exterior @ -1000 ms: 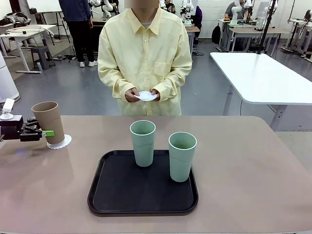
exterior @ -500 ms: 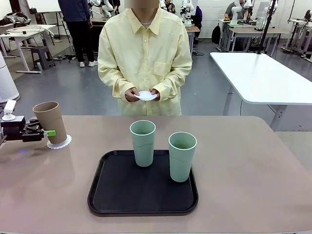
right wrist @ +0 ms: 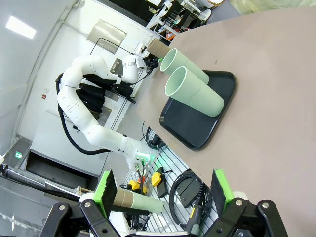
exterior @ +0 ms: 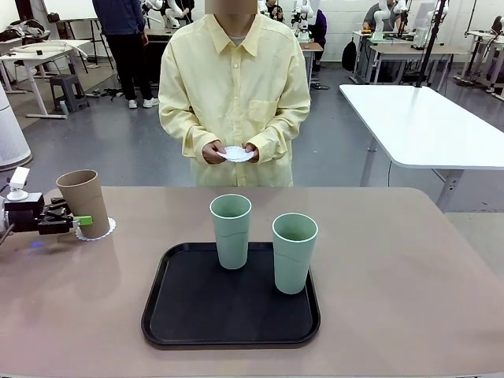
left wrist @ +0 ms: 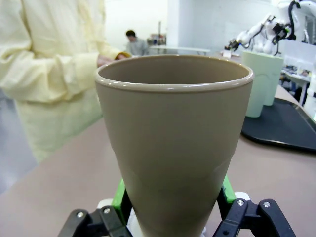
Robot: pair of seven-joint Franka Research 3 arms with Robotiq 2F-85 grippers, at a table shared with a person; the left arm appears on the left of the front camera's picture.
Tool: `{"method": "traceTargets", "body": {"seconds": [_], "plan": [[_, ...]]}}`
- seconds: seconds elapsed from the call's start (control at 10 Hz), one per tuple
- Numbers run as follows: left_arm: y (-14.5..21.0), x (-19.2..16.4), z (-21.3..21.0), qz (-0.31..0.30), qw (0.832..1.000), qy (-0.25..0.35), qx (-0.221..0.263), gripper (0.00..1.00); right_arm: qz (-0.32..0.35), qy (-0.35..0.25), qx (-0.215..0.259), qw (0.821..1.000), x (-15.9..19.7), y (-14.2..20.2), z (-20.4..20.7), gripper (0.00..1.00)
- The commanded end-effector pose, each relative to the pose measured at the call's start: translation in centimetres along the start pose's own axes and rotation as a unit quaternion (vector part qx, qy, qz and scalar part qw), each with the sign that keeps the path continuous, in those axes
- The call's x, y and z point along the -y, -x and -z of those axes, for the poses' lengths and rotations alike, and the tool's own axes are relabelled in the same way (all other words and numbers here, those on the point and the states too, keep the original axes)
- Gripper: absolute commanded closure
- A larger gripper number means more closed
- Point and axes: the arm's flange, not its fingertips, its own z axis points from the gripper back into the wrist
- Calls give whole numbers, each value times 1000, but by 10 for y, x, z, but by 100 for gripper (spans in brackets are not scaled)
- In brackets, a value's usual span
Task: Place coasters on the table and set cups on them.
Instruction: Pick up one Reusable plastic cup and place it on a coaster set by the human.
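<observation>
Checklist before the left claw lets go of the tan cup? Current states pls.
1. Grip: left claw shut on tan cup: ok.
2. Under it, a coaster, lacy edge showing round the base: ok.
3. Cup seated flat: cannot tell, it leans slightly.
4. Both mint cups upright on the tray: ok.
5. A next coaster laid on the table: not ok, the person holds it.
6. The right claw open, empty: ok.

left black green-padded gripper (exterior: 83,221) (left wrist: 173,197): held level on white arm, jaws clamped low on tall tan-brown plastic cup (exterior: 82,198) | right black green-padded gripper (right wrist: 163,192): jaws spread wide
</observation>
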Motion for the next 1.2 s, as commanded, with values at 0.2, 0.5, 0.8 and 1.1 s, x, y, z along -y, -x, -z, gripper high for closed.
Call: {"method": "traceTargets", "body": {"seconds": [0.2, 0.5, 0.8, 1.1], "plan": [[4, 3, 0, 43, 999, 4, -32, 0, -6, -6, 6, 1000, 0, -1, -1, 0], [3, 5, -2, 46, 998, 10, -41, 0, -6, -6, 6, 1000, 0, -1, -1, 0], [-2, 3, -6, 50, 997, 0, -59, 0, -6, -6, 6, 1000, 0, -1, -1, 0], [-9, 4, -15, 39, 989, -8, -144, 0, -6, -6, 6, 1000, 0, -1, -1, 0]]}}
